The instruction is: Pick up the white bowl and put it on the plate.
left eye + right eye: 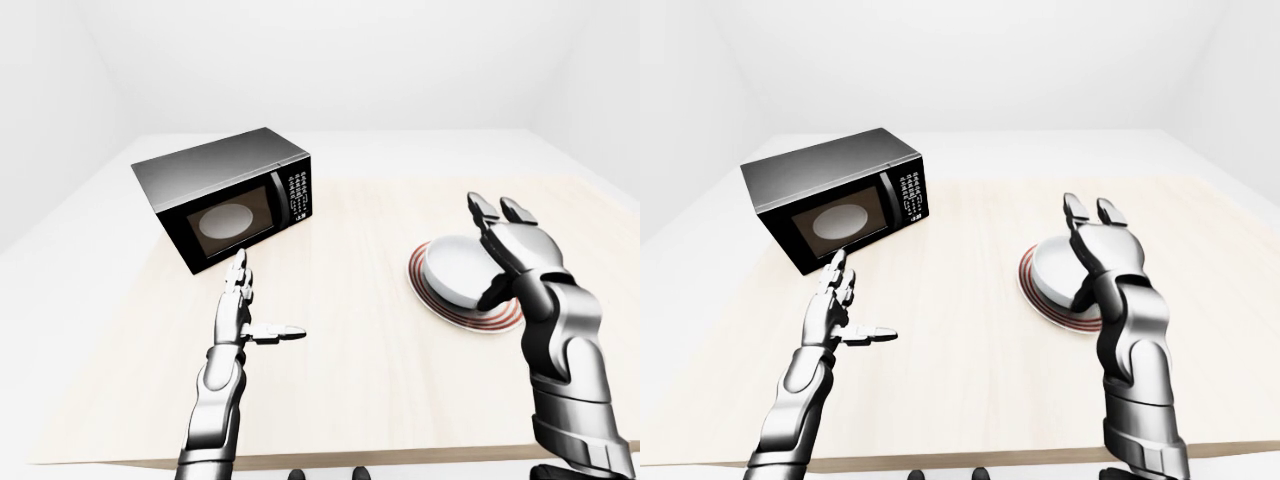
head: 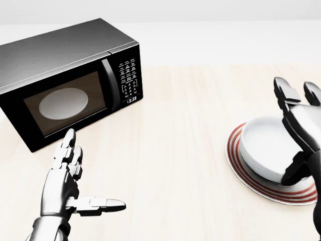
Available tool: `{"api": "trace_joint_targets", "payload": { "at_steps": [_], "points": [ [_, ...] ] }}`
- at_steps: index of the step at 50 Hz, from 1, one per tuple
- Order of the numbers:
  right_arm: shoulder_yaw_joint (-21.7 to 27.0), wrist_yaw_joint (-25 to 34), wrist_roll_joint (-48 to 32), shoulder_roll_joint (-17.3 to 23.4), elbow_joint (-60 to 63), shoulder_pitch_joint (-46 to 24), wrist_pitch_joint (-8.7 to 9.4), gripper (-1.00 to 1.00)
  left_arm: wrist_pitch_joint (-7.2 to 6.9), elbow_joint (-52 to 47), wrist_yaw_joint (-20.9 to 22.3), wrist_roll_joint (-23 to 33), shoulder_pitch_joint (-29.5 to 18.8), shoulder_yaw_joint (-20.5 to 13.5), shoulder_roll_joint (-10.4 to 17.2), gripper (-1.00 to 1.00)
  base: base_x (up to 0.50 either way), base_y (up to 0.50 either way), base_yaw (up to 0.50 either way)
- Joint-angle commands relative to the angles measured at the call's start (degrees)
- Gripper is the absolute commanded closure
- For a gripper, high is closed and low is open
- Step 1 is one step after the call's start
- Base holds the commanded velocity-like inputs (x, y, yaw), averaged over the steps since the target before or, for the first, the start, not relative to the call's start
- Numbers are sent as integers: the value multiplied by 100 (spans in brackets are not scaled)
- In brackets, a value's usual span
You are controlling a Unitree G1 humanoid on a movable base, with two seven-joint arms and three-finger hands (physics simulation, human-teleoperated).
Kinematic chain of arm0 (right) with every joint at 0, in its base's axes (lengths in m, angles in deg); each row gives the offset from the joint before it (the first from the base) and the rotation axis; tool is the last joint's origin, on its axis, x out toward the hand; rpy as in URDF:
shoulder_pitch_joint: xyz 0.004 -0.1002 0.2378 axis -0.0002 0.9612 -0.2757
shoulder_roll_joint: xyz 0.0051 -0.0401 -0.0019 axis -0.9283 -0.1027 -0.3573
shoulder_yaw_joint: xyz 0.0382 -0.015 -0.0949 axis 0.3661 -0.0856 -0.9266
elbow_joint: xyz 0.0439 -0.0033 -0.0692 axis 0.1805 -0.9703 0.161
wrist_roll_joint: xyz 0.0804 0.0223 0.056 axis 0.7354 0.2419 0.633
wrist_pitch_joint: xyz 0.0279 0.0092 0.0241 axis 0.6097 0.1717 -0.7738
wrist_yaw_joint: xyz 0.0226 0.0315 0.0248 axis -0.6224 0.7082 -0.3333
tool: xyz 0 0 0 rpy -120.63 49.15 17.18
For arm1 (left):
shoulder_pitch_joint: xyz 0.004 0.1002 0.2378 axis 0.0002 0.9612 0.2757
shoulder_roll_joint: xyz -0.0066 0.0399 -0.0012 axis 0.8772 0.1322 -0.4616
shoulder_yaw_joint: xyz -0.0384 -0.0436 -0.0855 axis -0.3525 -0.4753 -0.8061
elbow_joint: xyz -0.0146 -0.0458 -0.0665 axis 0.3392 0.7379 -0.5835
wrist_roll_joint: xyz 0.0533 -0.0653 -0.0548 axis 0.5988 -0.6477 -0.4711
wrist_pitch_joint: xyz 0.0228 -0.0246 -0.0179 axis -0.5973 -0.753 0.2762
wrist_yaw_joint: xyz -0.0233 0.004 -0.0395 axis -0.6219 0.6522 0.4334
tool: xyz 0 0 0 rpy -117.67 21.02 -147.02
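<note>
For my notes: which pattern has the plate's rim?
Red and white concentric stripes on the plate, clearest in the head view.

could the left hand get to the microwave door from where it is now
Probably yes. The left hand hovers open just below the microwave, fingertips almost at the door's lower edge, with only bare table between them.

This looks like a pretend kitchen made inside a computer, though it could be any plain room with kitchen things in it. A black microwave (image 1: 228,197) with a glass door and buttons stands just past the left hand (image 1: 238,315) on a pale wood table (image 1: 350,380), and a white bowl (image 1: 452,272) sits on a red-striped plate (image 1: 465,312) right by the right hand (image 1: 515,255). The walls (image 1: 330,60) all around are bare and white.
</note>
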Motion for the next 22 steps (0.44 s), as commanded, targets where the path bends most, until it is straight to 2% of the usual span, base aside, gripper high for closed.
{"api": "trace_joint_targets", "payload": {
  "at_steps": [1, 6, 22],
  "points": [
    [299, 1056, 63, 49, 1755, -293, 0, -100, 24, 38, 5, -3, -10, -4, 2, -100, 0, 0, 0],
    [392, 1056, 109, 157, 2217, -509, 0, -100, 49, 78, 8, -8, -25, -10, 6, -100, 0, 0, 0],
    [433, 1056, 118, 490, 3420, -1139, 0, -100, 4, 21, 2, -4, -11, -7, 4, -100, 0, 0, 0]
  ]
}}
